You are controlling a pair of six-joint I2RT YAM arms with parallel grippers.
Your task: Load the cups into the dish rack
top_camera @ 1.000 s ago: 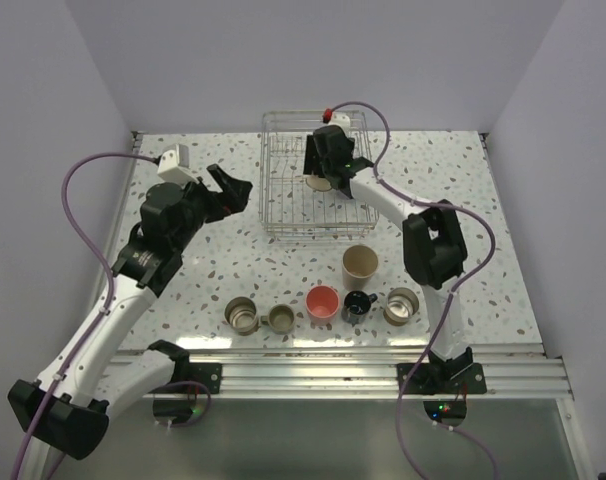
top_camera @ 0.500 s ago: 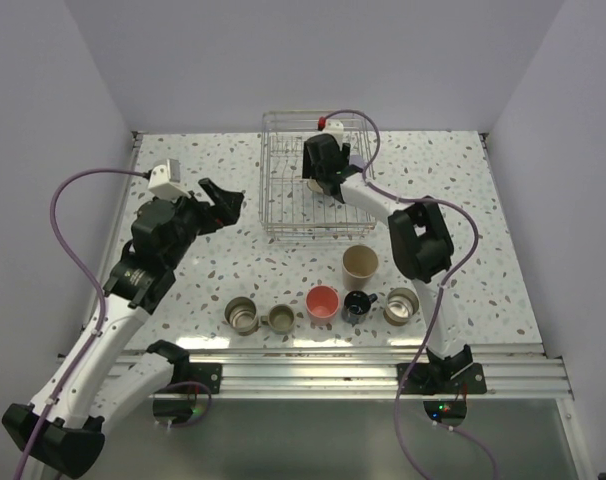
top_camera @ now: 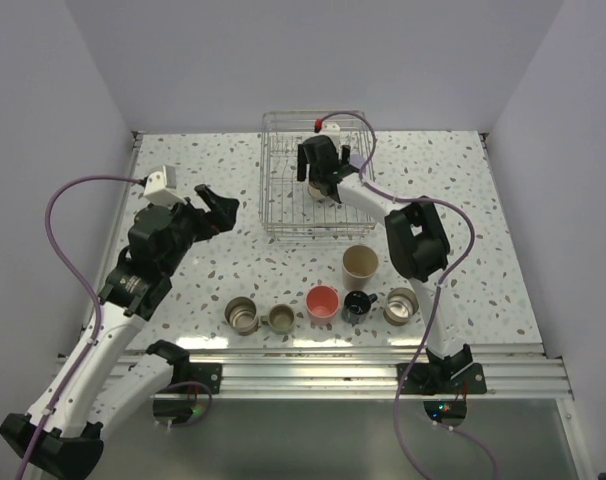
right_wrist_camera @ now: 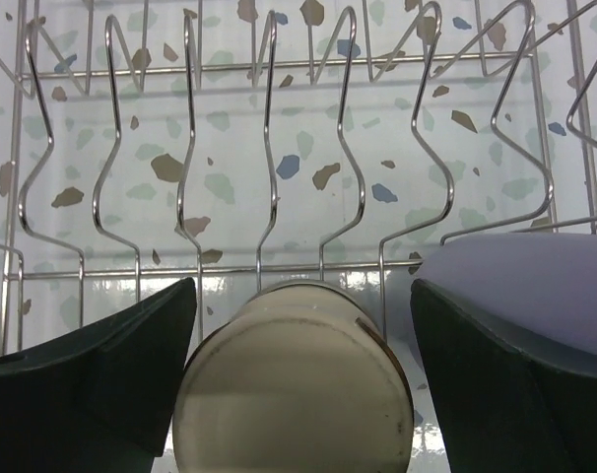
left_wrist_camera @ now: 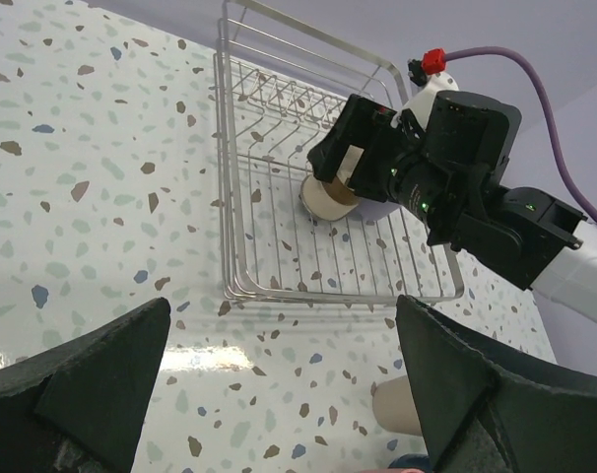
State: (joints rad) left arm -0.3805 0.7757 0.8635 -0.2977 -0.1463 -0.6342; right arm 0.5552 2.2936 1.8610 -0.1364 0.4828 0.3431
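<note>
Top external view: the right gripper (top_camera: 318, 185), pinching a cream cup (right_wrist_camera: 294, 394), has advanced deeper into the dish rack (top_camera: 283, 215), beside the lavender cup (right_wrist_camera: 535, 276) already inside it; release seems near. The left gripper (top_camera: 221, 200), jaws spread, has withdrawn left of the rack. The tan cup (top_camera: 360, 263) and five others wait in front of the rack.
</note>
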